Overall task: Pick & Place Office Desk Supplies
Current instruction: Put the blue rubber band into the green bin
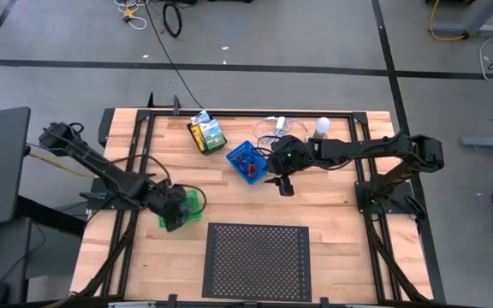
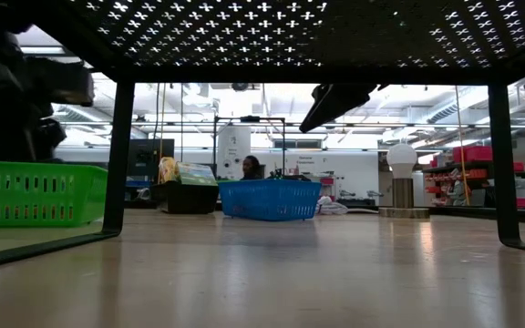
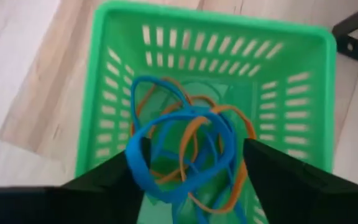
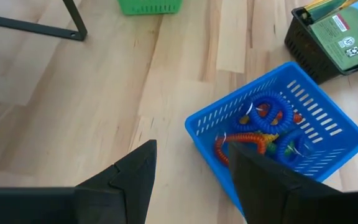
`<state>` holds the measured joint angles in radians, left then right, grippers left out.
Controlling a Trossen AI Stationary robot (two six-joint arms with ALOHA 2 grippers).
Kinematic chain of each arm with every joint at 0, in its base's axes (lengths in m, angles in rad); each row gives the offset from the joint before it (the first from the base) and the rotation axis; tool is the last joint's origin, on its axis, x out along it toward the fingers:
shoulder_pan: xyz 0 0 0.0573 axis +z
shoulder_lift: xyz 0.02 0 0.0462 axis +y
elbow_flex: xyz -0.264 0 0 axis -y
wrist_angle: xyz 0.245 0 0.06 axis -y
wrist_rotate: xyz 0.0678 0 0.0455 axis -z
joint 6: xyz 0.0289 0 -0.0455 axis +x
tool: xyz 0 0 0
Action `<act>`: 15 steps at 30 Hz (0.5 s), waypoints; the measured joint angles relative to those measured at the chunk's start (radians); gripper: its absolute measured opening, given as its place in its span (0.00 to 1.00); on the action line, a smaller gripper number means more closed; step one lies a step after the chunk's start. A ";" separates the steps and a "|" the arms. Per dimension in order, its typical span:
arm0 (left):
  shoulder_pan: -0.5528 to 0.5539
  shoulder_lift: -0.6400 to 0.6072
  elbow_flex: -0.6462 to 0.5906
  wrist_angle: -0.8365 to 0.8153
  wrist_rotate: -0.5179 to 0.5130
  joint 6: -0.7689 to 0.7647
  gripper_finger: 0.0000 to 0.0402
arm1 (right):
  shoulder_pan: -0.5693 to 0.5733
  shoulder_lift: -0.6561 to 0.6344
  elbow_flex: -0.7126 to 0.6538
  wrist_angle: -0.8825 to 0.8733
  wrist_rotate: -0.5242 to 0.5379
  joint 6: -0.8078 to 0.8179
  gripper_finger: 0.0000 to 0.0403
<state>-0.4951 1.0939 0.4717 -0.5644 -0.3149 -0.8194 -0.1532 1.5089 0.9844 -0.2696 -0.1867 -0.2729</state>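
My left gripper [image 1: 176, 210] [image 3: 188, 158] is open and hovers over the green tray [image 3: 104, 93] [image 1: 195, 200] near the table's left side. A bundle of blue and orange loops [image 3: 188, 149] sits between its fingers. My right gripper [image 1: 282, 184] [image 4: 191, 149] is open, raised off the table [image 2: 331, 100] just near of the blue tray [image 1: 246, 162] [image 4: 328, 124]. That tray holds coiled blue, orange and red loops [image 4: 266, 121]. A black tray [image 1: 198, 139] at the far side holds the yellow-green crayon box [image 1: 208, 130] [image 4: 340, 31]. My left gripper: the blue loop [image 3: 135, 162] runs along the inner side of one finger [image 3: 114, 180]. I cannot tell whether the bundle hangs on the fingers or lies loose in the tray below. The fingers point down from above into the tray's opening.
A large black perforated sheet [image 1: 258, 261] stands on legs [image 2: 121, 155] at the near middle of the table. A white bulb on a round base [image 1: 321, 126] [image 2: 401, 159] and a white cable [image 1: 272, 127] sit at the far edge. Bare wood lies between the trays.
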 joint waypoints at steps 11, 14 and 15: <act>-0.148 -0.102 0.009 -0.101 -0.118 -0.182 0.74 | 0.007 0.000 0.000 -0.028 0.004 0.016 0.51; -0.184 -0.136 0.031 -0.131 -0.179 -0.206 0.74 | 0.017 0.000 0.000 -0.034 0.025 0.026 0.51; -0.195 -0.144 0.038 -0.151 -0.190 -0.220 0.74 | 0.022 0.000 0.000 -0.035 0.033 0.026 0.51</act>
<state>-0.6900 0.9500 0.5097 -0.7158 -0.5046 -1.0398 -0.1316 1.5089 0.9840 -0.3042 -0.1538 -0.2466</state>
